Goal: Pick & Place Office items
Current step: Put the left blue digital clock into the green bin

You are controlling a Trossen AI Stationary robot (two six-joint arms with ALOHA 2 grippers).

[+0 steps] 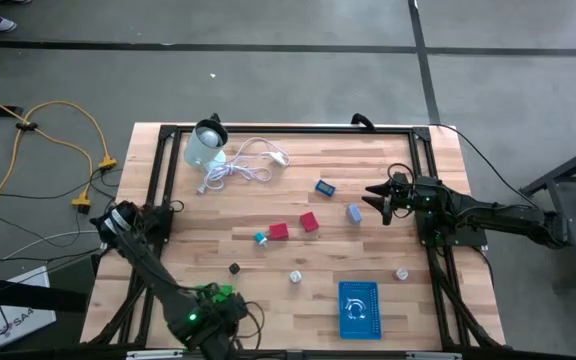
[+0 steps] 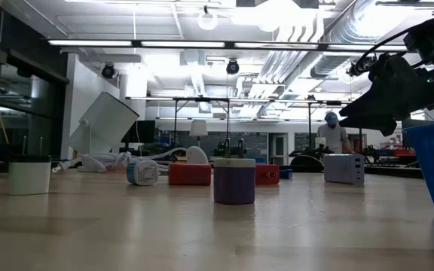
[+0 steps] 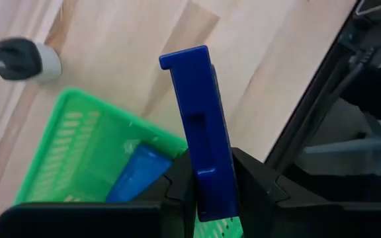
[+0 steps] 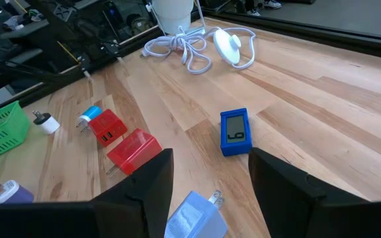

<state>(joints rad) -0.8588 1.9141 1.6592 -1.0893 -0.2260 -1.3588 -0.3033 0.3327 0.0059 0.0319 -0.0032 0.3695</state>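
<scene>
The left gripper [image 3: 210, 198] is pinched on a flat blue piece [image 3: 200, 125] held upright above the green basket [image 3: 78, 152] at the table's [image 1: 268, 190] near-left corner, seemingly ready to drop it in beside a blue item already there. The right gripper [image 4: 207, 178] hangs with fingers spread over the grey-blue plug [image 4: 194, 215] near the right edge, probably its next pick; the red blocks [image 1: 293, 227] and the other pieces lie mid-table.
</scene>
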